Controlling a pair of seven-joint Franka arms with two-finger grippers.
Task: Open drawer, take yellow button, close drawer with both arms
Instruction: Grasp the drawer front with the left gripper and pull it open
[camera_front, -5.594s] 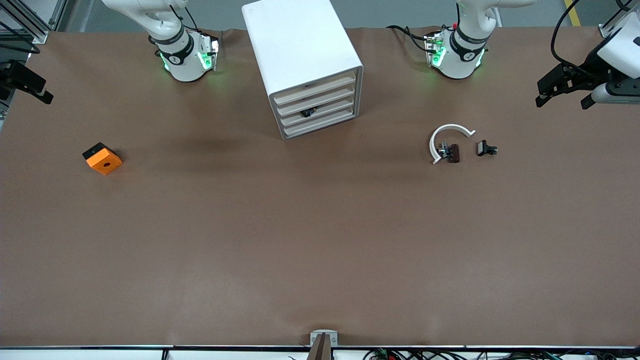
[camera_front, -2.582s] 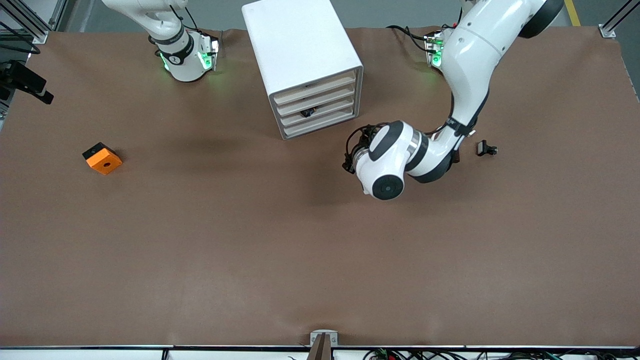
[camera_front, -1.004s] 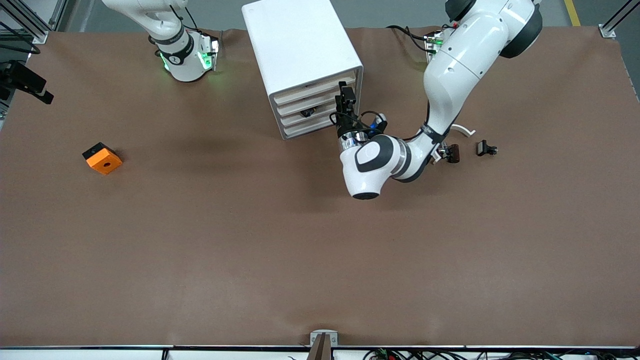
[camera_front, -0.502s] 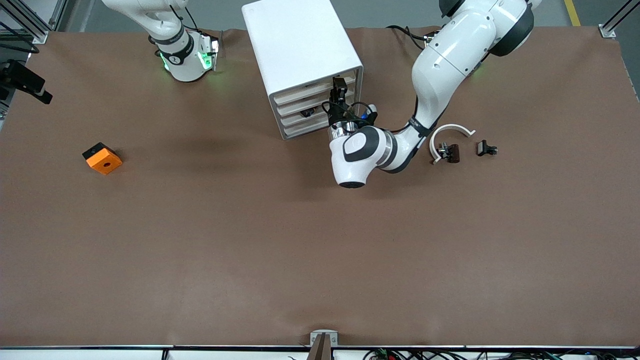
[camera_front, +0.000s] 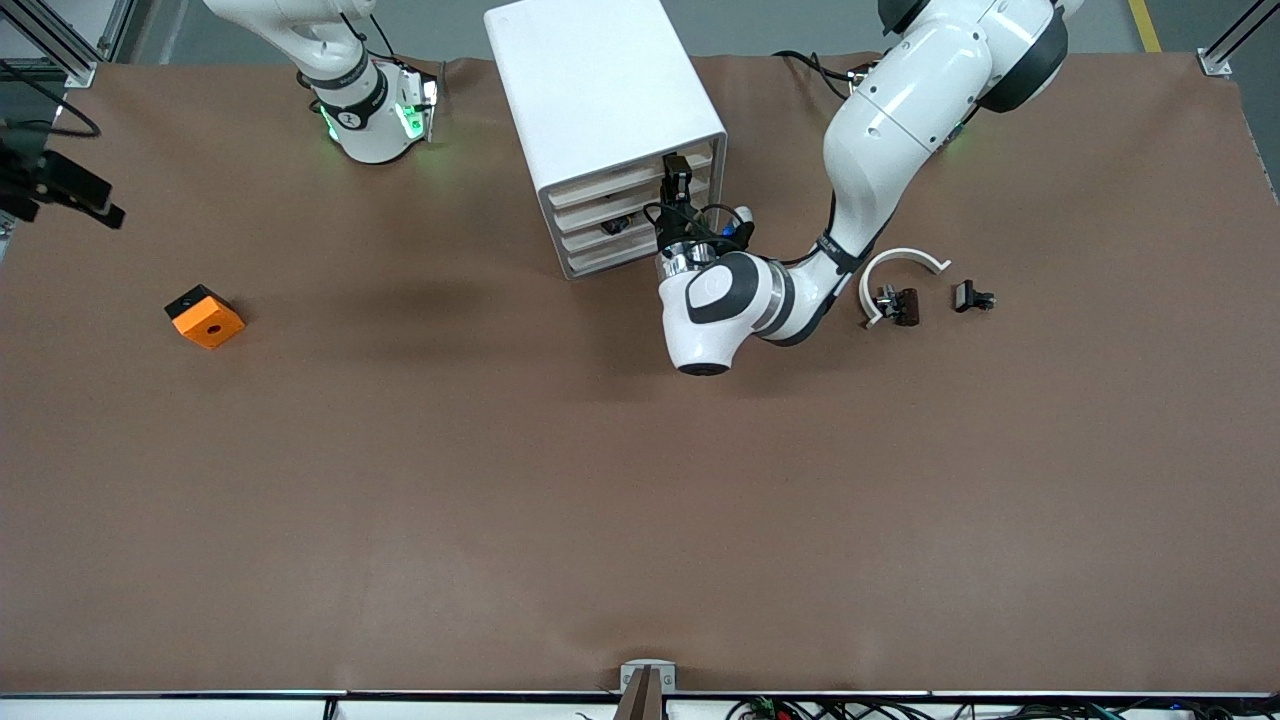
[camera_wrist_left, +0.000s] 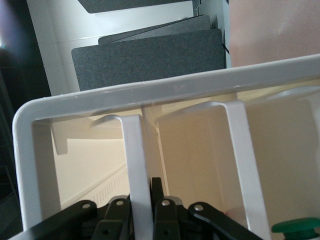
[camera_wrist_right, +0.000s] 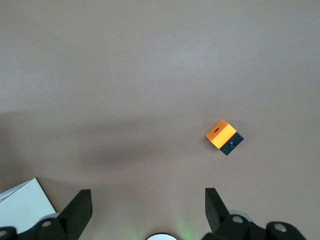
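Since half a second ago the left gripper has hardly shifted, staying at the front of the top drawer of the cabinet, while the right gripper has edged in over the table's edge at the right arm's end. In the left wrist view the left fingers are closed on the drawer's front lip. The right fingers are spread wide above the orange cube; the button cannot be seen.

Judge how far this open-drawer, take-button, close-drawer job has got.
Nothing looks finished: the drawer sits flush in the cabinet, not yet pulled. In hand: the left gripper is at a bar of its slotted front. The right gripper waits open above the table near the orange cube. Left to do: pull the drawer out, take the button, not in sight, and close it.
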